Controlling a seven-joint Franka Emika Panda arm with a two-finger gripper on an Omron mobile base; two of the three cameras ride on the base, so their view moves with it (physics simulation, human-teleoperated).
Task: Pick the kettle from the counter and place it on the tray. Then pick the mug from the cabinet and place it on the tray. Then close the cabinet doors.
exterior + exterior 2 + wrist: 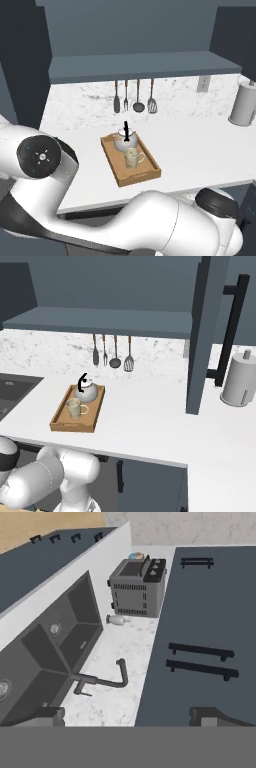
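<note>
The rectangular light-brown wooden tray [131, 162] lies on the long white marble-speckled table [200, 145]. On it stand the small round silvery-white kettle [125, 140] with thin black handle and, just beside it toward the front edge, the small beige-tan mug [132, 158]. The dark slate-blue cabinet [100, 321] hangs above, and both tall doors stand open. In the hand view the pincer [130, 714] is spread wide, holding nothing, above a dark sink [50, 657].

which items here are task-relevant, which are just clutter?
Job:
kettle and mug, both on the tray
counter
cabinet shelf
cabinet doors, standing open

Lying about:
hanging utensils
grey canister
sink
faucet
toaster
</note>
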